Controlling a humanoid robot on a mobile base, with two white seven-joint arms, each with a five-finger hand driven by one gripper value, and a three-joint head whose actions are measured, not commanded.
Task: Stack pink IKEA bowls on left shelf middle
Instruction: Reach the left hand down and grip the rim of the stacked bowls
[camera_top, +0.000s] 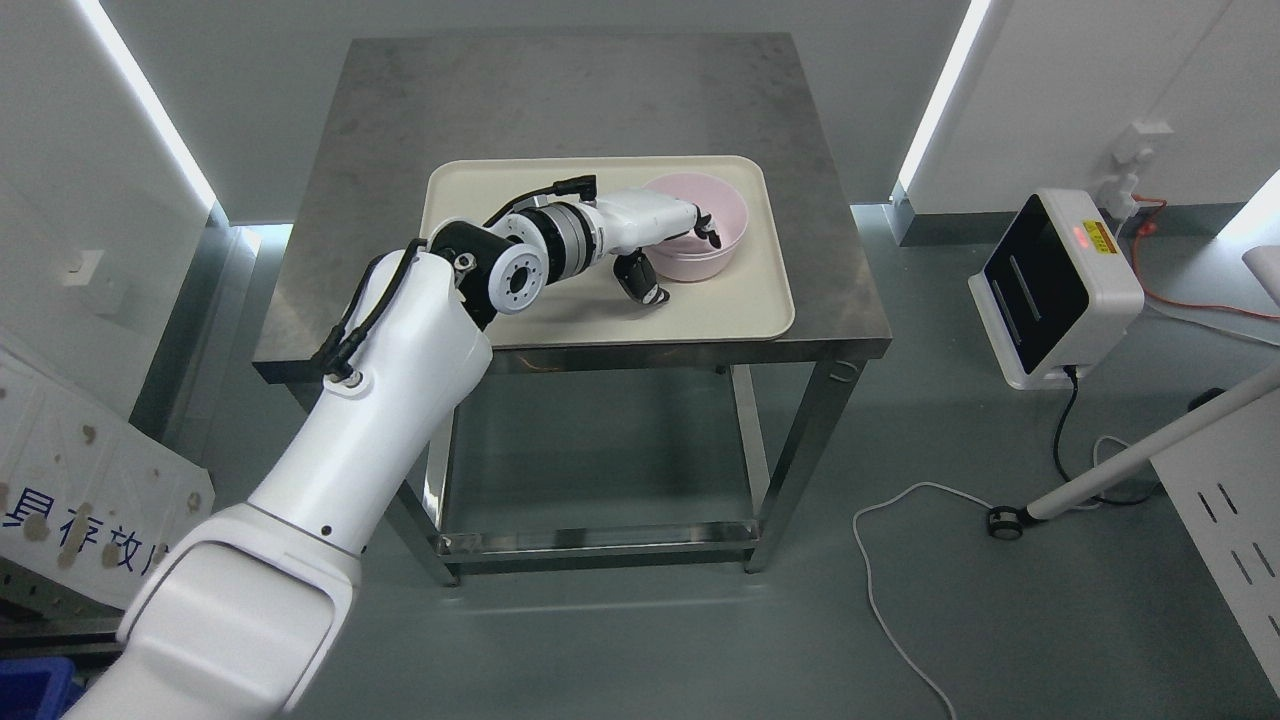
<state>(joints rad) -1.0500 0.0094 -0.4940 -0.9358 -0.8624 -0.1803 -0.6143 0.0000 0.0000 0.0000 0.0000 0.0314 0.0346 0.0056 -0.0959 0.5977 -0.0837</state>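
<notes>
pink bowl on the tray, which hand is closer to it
Left. The left hand is at the pink bowl on the tray, fingers hooked over its near rim and thumb outside its wall. The right hand isn't in view.

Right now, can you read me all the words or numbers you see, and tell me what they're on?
White board at the lower left: blue Chinese characters, cut off by the picture's edge, perhaps "存放"; not surely readable.
White device on the floor at the right: a yellow label with print too small to read.
Pink bowl, tray, table, left hand: no text seen.
</notes>
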